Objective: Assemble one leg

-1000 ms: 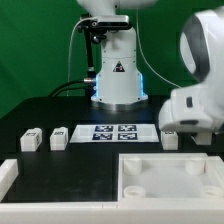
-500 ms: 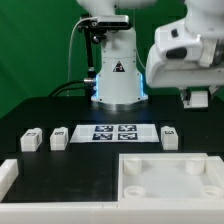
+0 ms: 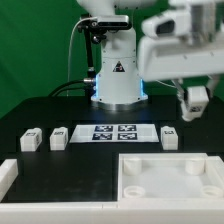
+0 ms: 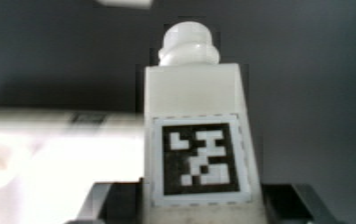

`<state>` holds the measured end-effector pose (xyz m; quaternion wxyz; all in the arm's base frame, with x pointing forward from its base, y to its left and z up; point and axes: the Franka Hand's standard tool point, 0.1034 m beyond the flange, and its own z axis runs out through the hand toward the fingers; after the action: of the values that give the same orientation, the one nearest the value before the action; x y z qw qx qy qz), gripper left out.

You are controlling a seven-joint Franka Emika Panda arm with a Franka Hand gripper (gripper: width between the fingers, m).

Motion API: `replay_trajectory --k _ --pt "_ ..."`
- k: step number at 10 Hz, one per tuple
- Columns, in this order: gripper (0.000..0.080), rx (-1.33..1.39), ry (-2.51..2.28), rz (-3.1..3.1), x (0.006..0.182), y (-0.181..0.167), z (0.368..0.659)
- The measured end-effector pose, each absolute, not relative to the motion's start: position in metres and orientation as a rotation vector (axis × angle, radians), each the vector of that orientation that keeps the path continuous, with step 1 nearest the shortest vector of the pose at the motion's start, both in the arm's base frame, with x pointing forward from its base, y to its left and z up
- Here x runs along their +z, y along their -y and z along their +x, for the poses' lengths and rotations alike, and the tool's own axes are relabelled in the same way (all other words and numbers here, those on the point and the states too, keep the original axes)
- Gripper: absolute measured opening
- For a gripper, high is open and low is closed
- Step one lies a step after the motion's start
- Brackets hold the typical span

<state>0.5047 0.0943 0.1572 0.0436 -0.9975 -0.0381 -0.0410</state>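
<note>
On the exterior view's left, the first spare leg (image 3: 31, 140) and the second spare leg (image 3: 58, 137) stand on the black table (image 3: 60, 108). The marker board (image 3: 115, 131) lies mid-table, with the third spare leg (image 3: 169, 137) just beside it. Further right, raised well above the table, the gripper (image 3: 196, 106) is clenched on the leg (image 4: 196, 110) — tag facing the wrist camera, peg end pointing away from the fingers.
</note>
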Motion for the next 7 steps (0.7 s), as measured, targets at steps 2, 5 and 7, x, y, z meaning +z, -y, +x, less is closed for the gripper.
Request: replay_trajectory --k 2,5,7 --pt "0.0292 -0.356 0.102 -3.038 0.186 -0.084 0.544" --pt "0.0292 -0.825 0.086 -2.947 0.199 -0.081 0.553" --pt "0.0292 -0.859 0.086 -2.938 0.195 -0.08 0.551"
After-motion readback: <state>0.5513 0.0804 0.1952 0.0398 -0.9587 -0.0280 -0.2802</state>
